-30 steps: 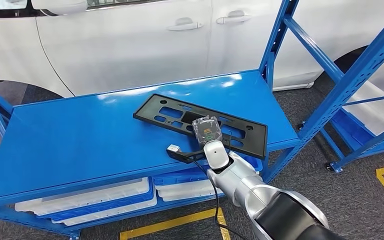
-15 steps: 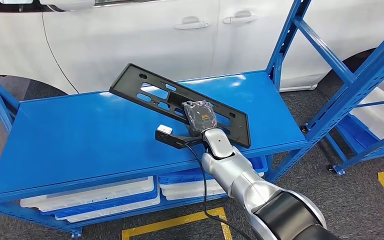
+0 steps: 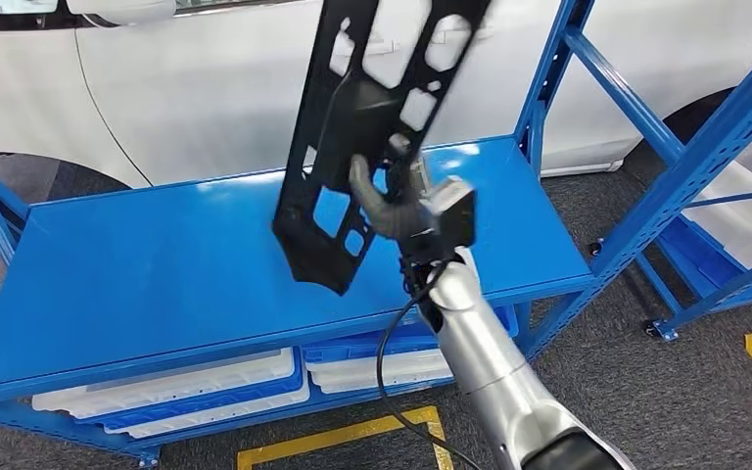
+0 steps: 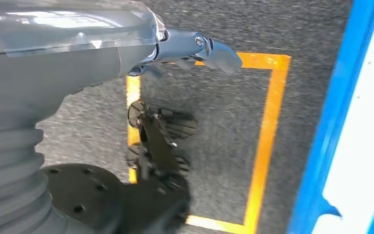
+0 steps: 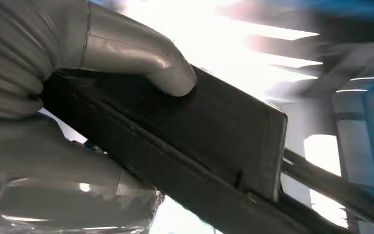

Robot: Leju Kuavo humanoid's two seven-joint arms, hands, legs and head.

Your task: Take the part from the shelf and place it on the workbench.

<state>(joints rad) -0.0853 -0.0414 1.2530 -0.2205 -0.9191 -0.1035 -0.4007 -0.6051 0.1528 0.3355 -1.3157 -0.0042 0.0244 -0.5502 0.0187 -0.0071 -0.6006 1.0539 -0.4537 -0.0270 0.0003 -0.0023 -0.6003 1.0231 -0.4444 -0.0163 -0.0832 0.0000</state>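
The part [image 3: 352, 108] is a long black plastic frame with several cut-outs. It stands almost upright in the air above the blue shelf top [image 3: 157, 264], its lower end a little above the surface. My right hand [image 3: 392, 201] grips it near the middle. In the right wrist view the grey thumb [image 5: 141, 53] presses on the dark bar of the part [image 5: 214, 131]. My left hand [image 4: 195, 46] hangs over the floor with its fingers stretched out and nothing in them.
A white car [image 3: 206, 88] stands right behind the shelf. Blue rack uprights [image 3: 685, 166] rise at the right. White trays [image 3: 176, 387] lie on the level below. Yellow floor tape [image 3: 343, 436] runs in front of the shelf, also under my left hand as yellow tape [image 4: 265, 136].
My right hand has lifted the part off the shelf top and swung it from flat to nearly upright, raising it in front of the car.
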